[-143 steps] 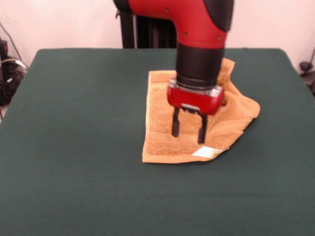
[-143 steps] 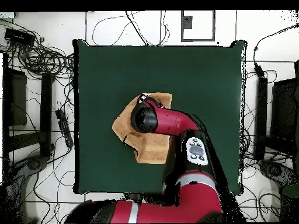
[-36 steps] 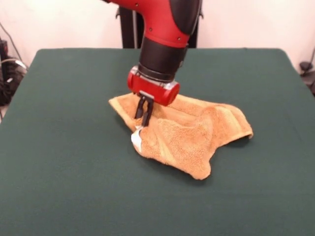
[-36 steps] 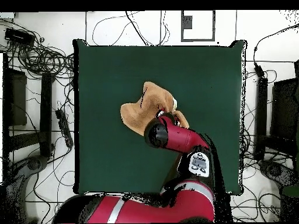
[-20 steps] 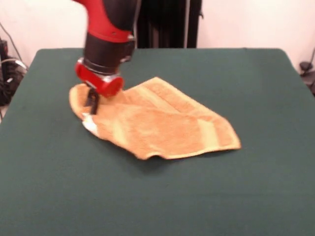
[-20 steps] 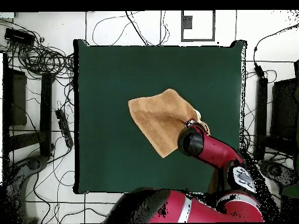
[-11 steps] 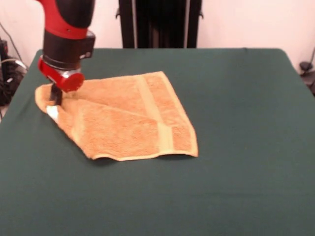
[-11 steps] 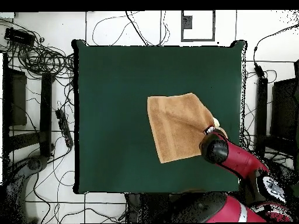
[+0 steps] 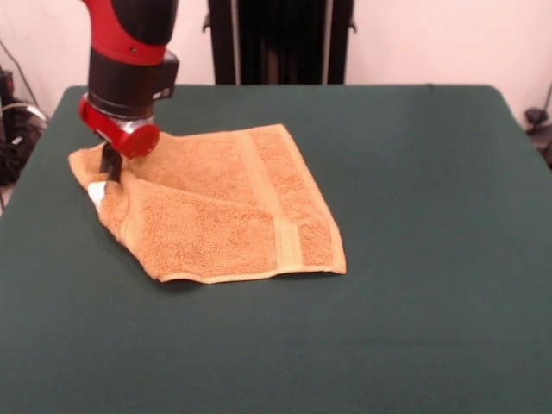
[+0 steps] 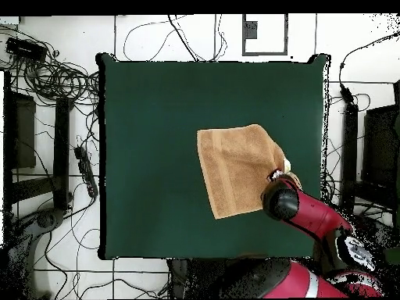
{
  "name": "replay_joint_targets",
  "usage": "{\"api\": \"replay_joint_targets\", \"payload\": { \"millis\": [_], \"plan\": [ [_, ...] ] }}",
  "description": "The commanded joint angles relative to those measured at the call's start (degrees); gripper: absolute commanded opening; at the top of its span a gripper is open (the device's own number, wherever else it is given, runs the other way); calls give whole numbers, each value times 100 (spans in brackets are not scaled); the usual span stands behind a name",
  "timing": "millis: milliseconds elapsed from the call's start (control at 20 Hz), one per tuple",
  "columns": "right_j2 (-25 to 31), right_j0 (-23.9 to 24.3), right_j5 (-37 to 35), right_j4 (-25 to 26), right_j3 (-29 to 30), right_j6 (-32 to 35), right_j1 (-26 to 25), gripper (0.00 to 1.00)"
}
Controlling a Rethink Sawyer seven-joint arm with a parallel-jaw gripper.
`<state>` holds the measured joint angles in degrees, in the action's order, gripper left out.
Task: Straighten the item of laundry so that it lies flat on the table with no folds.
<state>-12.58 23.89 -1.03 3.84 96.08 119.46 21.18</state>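
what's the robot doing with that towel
A red and black robot arm is spreading an orange-tan towel out on a green table. Its hand is down at the towel's corner with the small white tag, pinching the cloth there. Most of the towel lies open and flat, but the part by the hand is lifted and bunched, so it is not fully flat yet.
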Motion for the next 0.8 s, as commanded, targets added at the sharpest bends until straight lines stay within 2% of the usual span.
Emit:
{"api": "replay_joint_targets", "payload": {
  "millis": [50,250,300,600,800],
  "plan": [
    [658,-674,76,-554,987,1550,-498,0],
    [347,-1028,472,-629,878,1457,-627,0],
    [278,-1103,546,-648,852,1424,-654,100],
    [302,-1001,313,-571,723,1063,-614,100],
    [94,-1074,521,-516,446,941,-588,100]
  ]
}}
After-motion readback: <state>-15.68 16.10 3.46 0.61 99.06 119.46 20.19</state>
